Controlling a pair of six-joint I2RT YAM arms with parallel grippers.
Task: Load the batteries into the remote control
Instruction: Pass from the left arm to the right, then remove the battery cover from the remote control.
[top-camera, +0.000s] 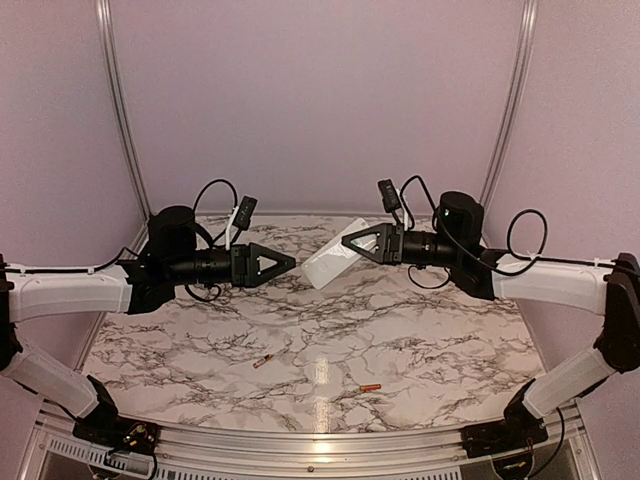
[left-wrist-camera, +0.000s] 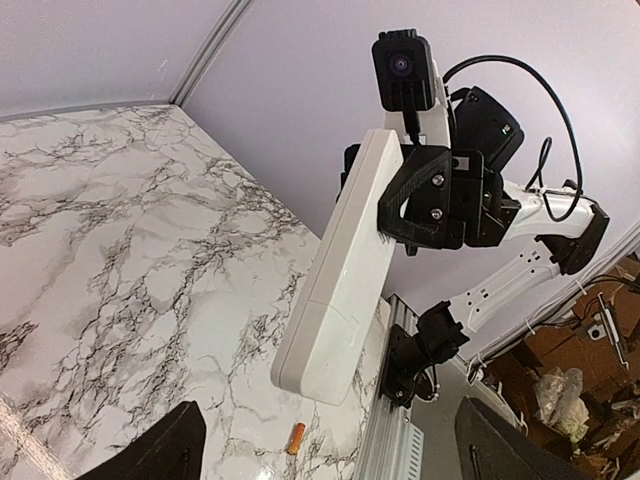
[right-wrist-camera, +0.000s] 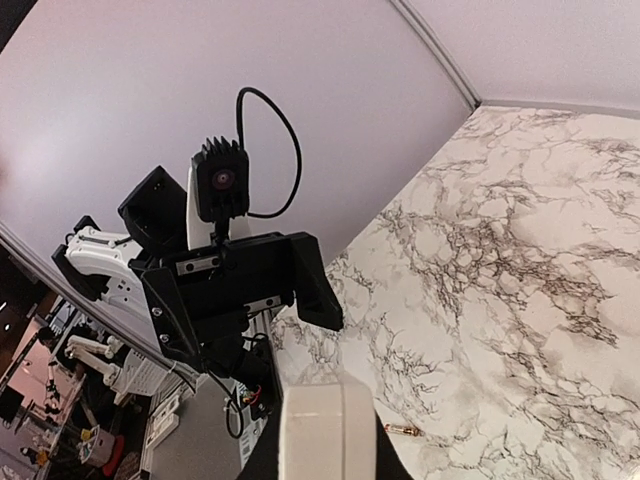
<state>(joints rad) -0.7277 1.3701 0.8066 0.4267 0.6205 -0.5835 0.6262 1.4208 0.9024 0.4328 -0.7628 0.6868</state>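
My right gripper (top-camera: 358, 243) is shut on one end of the white remote control (top-camera: 334, 263) and holds it tilted in the air above the back middle of the table. In the right wrist view the remote's end (right-wrist-camera: 325, 430) sits between the dark fingers. My left gripper (top-camera: 278, 263) is open and empty, facing the remote from the left with a small gap. In the left wrist view the remote (left-wrist-camera: 345, 270) hangs ahead of the wide-apart fingers (left-wrist-camera: 165, 450). The gold battery (top-camera: 264, 362) and the orange-red battery (top-camera: 370, 387) lie on the table near the front.
The marble table top (top-camera: 200, 340) has a metal rail along its front edge (top-camera: 320, 440). Lilac walls close in the back and sides. The orange-red battery also shows in the left wrist view (left-wrist-camera: 296, 438), and the gold battery shows in the right wrist view (right-wrist-camera: 403, 430).
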